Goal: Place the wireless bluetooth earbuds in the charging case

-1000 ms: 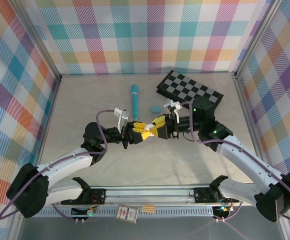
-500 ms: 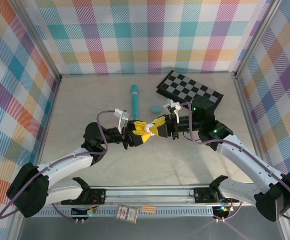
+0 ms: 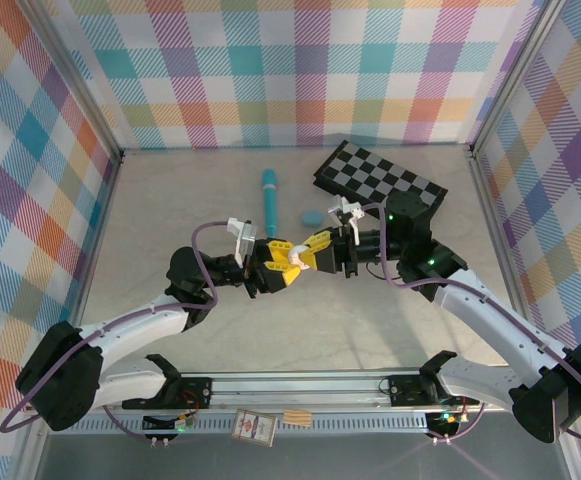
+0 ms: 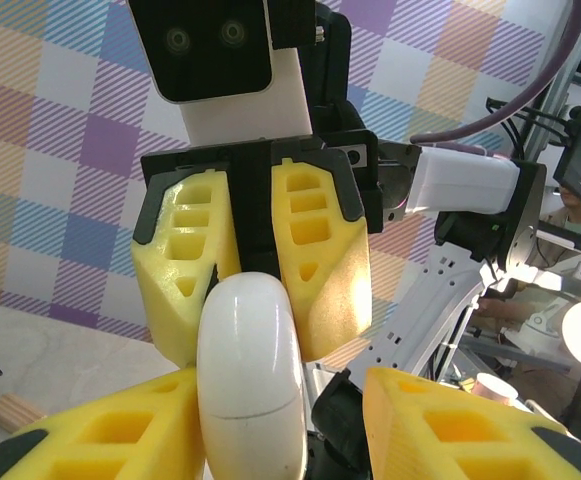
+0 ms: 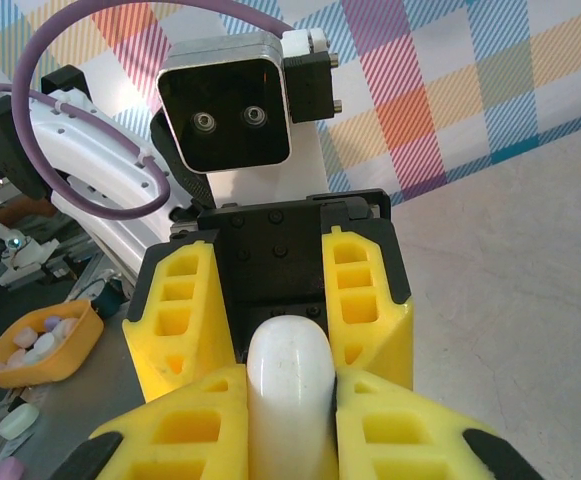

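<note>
1. Step, as I judge it: mid-air handover or regrasp of the charging case point(image 4: 251, 380). No earbud is going in yet.
2. The case is white and oval, with a seam line visible and the lid closed. It sits between the two end effectors, which meet tip to tip just near of the teal pen point(image 3: 269, 200), off its near end.
3. The right end effector point(image 3: 312, 258) is clamped on the case. In the right wrist view, both yellow fingers point(image 5: 385, 425) press its sides.
4. The left end effector point(image 3: 288, 266) stands part open and grips nothing. In the left wrist view, one finger lies against the case and the other stands clear with a gap.
5. Small pastel pieces in an orange tray point(image 5: 82, 345) beyond the left arm look like the earbuds, though they are too small to be sure. Where the tray lies relative to the pen can't be told.
6. A light blue oval point(image 3: 312, 217) lies on the bench point(image 3: 170, 200) just right of the pen. I can't tell whether it is a bud or a case.
7. The next move likely calls for the left end effector to back off clear. The case must then be set down or steadied and its lid opened before any bud can be fetched.
8. Risk: the case is smooth and rounded and is held by one pinch only, so it may twist or slip.
</note>
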Tool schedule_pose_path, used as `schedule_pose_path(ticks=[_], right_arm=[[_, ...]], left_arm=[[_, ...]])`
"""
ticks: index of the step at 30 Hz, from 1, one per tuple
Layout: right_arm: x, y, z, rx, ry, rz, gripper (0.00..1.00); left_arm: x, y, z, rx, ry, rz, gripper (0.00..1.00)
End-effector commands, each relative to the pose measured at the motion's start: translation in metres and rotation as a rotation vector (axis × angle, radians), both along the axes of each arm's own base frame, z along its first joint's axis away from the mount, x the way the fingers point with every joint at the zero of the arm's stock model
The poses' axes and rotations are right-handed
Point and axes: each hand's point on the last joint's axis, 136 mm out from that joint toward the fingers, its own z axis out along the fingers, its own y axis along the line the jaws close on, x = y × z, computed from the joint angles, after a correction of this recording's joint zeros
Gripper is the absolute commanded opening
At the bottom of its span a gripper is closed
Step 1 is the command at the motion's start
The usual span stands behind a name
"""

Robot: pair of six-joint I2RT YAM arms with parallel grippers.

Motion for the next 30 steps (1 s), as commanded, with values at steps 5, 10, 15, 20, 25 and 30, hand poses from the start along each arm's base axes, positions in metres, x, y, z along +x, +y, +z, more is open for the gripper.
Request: schedule_pose_path(ticks=[5, 10, 15, 20, 25, 30], right_arm=[[-0.011, 0.006, 0.023, 0.047, -0.061, 0.05, 0.1], [-0.009, 0.006, 0.021, 0.04, -0.052, 0.033, 0.11], [-0.008, 0.004, 0.023, 0.034, -0.043, 0.013, 0.1], [-0.01, 0.0, 0.022, 0.027, -0.054, -0.006, 0.1], [-0.012, 0.002, 0.022, 0.032, -0.043, 0.017, 0.1], [-0.011, 0.005, 0.019, 0.028, -0.046, 0.027, 0.11]], left_arm=[[-0.004, -0.002, 0.0, -0.014, -0.032, -0.01, 0.32], [-0.007, -0.002, -0.004, -0.003, -0.043, -0.02, 0.24], [-0.007, -0.001, -0.01, 0.02, -0.075, 0.002, 0.44], [-0.005, 0.002, -0.016, 0.072, -0.101, 0.052, 0.64], [-0.003, 0.002, -0.015, 0.09, -0.097, 0.063, 0.64], [-0.004, 0.0, -0.006, 0.054, -0.077, 0.034, 0.6]])
